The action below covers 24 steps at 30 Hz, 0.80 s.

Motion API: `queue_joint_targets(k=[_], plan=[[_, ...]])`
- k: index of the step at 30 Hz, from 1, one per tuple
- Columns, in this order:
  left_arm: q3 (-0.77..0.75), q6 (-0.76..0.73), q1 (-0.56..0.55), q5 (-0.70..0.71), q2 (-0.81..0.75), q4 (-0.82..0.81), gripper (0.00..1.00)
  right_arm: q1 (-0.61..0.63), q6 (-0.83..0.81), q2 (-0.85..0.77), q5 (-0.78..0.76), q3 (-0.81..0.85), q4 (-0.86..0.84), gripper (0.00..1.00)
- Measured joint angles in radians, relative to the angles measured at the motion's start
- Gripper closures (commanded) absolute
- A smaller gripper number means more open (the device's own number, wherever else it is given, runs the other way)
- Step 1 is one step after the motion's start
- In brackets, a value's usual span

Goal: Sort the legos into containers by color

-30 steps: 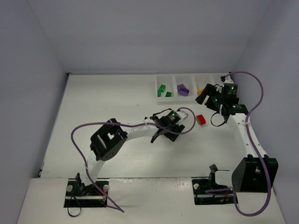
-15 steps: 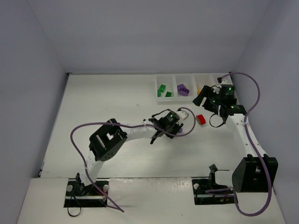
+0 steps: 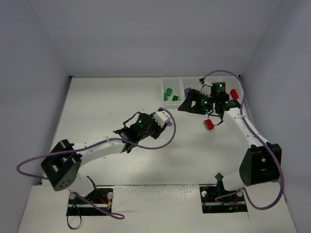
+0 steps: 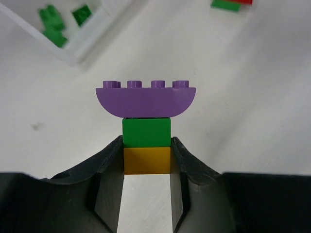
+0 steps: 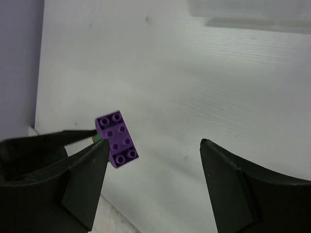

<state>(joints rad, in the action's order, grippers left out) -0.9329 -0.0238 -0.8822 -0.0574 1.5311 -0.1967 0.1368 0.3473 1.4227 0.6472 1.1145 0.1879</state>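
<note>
Gripping a three-brick clump with my left arm, my right jaws released.

My left gripper [image 4: 146, 145] is clenched on the clump [image 4: 146, 121]. The jaws pinch the orange-yellow brick [image 4: 146, 160] at its base, with a green brick [image 4: 146, 131] stacked on that and a curved purple brick [image 4: 146, 100] capping it, studs pointing away from my wrist. I have the clump around the middle of the table [image 3: 112, 97], near and left of the tray [image 3: 171, 82]. My right gripper [image 5: 154, 143] stands wide and grasps nothing, by the tray's near edge and facing left toward the clump. Green legos [image 3: 168, 92] lie in the tray's leftmost compartment, with a purple lego [image 3: 187, 91] in the next. A red brick [image 3: 209, 124] lies on the table near of the tray, right of the clump. A second red brick [image 3: 233, 93] shows at the tray's right end, but I cannot tell which compartment.
</note>
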Motion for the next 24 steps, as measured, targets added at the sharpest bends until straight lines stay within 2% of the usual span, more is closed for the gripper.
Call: queue_joint_targets(k=[6, 13, 24], plan=[[0.163, -0.033, 0.053, -0.005, -0.227, -0.144, 1.00, 0.144, -0.015, 0.101, 0.145, 0.098, 0.005, 0.29], [0.321, -0.033, 0.069, -0.002, -0.330, -0.188, 1.00, 0.229, -0.035, 0.159, 0.222, 0.187, 0.006, 0.29], [0.338, -0.033, 0.073, 0.015, -0.399, -0.230, 1.00, 0.332, -0.042, 0.251, 0.240, 0.212, 0.007, 0.30]])
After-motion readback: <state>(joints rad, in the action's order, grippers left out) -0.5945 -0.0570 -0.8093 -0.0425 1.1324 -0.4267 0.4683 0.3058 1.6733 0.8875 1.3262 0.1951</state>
